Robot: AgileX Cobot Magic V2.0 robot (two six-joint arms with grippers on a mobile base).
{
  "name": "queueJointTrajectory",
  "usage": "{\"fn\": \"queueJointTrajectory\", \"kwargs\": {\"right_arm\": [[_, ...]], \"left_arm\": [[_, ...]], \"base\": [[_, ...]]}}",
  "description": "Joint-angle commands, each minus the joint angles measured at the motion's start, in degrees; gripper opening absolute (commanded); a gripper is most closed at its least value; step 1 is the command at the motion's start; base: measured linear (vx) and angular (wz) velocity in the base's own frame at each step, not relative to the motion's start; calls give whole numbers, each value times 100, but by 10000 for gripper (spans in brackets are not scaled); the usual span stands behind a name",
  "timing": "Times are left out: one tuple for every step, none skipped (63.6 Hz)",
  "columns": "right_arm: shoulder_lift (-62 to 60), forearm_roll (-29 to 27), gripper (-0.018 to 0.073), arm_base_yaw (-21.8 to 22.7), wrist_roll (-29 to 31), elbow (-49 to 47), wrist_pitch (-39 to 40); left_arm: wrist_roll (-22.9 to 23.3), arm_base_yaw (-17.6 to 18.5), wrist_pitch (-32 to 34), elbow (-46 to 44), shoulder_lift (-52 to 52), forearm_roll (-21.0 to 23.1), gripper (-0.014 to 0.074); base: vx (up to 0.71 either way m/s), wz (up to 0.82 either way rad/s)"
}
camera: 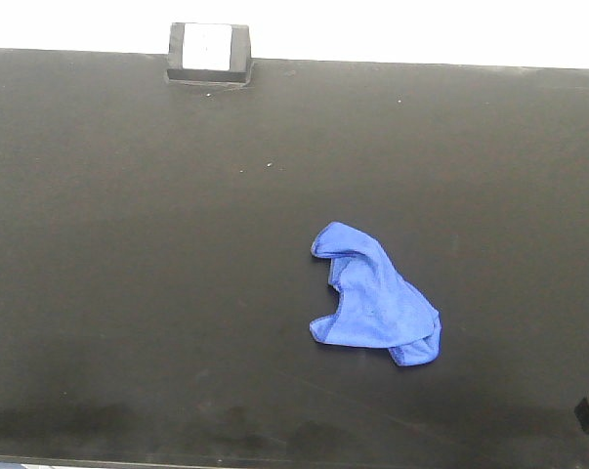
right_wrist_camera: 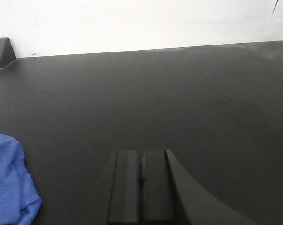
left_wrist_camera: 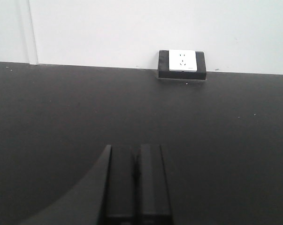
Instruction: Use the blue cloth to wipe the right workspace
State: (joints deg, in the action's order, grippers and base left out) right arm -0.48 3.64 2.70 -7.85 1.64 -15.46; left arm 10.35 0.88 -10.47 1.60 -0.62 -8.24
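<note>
The right gripper [right_wrist_camera: 141,185] is held well above the benchtop [camera: 128,244] near its front edge, fingers pressed together with nothing between them; only a dark corner of it shows at the front right corner in the front view. The left gripper [left_wrist_camera: 134,185] is likewise closed and empty, well above the left part of the bench.

The cloth [camera: 374,298] lies crumpled on the right half of the benchtop, nearer the front edge than the back, apart from both grippers. In the right wrist view it is off to the left of the closed fingers [right_wrist_camera: 127,183], well apart from them (only its right edge is in frame).

What could go wrong, as I judge it: the fingers must open before they reach the cloth, or they will only shove it along the surface. The cloth is bunched into folds, so a shallow pinch may catch one thin flap, and the rest would drag or slip free during the wipe. A pinch pressed too hard into the bench could scrape the pads on the surface. A loosely held rag would also wipe a narrow stripe and leave much of the right side untouched.

At the back edge, left of centre, stands the socket block [camera: 208,54], well clear of the cloth.
</note>
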Motion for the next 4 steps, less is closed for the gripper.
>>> {"fn": "queueJointTrajectory", "kwargs": {"right_arm": [[-62,65,-8,-3,8,121,438],[-62,65,-8,-3,8,121,438],[-62,65,-8,-3,8,121,438],[-62,65,-8,-3,8,121,438]], "left_arm": [[49,-27,464,178,-88,-5,-6],[49,-27,464,178,-88,-5,-6],[49,-27,464,178,-88,-5,-6],[49,-27,464,178,-88,-5,-6]], "base": [[0,0],[0,0],[0,0],[0,0]]}}
